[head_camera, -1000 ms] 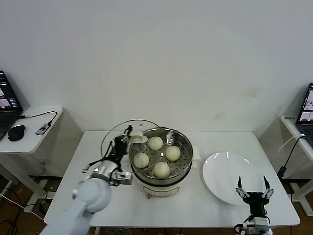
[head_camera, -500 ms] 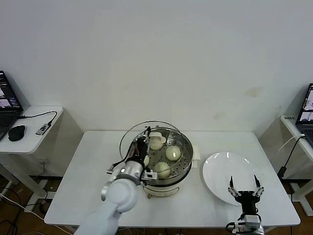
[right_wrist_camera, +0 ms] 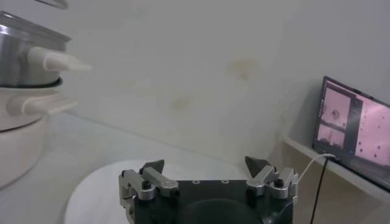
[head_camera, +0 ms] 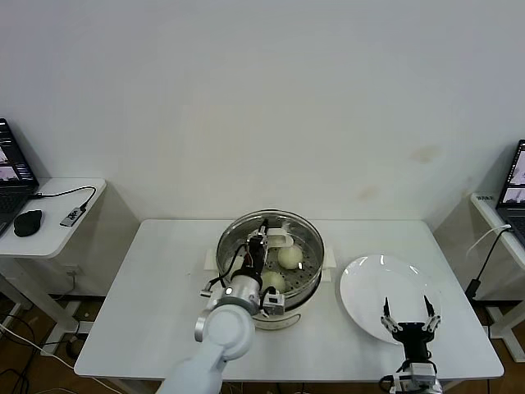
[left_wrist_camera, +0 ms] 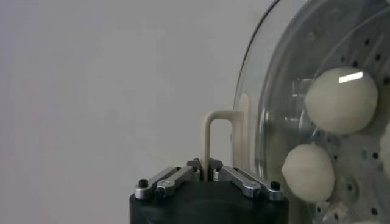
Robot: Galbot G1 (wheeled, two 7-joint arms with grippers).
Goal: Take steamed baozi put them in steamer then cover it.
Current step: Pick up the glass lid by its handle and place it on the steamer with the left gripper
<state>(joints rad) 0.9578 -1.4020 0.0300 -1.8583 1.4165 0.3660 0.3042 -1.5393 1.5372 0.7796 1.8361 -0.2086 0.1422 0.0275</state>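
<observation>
Left pincer (left_wrist_camera: 208, 172) clamped on cover (left_wrist_camera: 268, 79) handle, two steamed baozi (left_wrist_camera: 340, 100) visible through the glass

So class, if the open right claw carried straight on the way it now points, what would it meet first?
Probably the far wall: the right claw points out low over the white plate, with nothing else visibly ahead, though depth is unclear.

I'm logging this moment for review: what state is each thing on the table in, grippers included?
steamer: upright on the table, baozi on its tray.
baozi: inside the steamer, under the glass.
cover: over the steamer, held by its handle; whether it is seated I cannot tell.
left gripper: shut on the cover's handle.
right gripper: open, holding nothing, over the plate's near edge.
plate: bare.
</observation>
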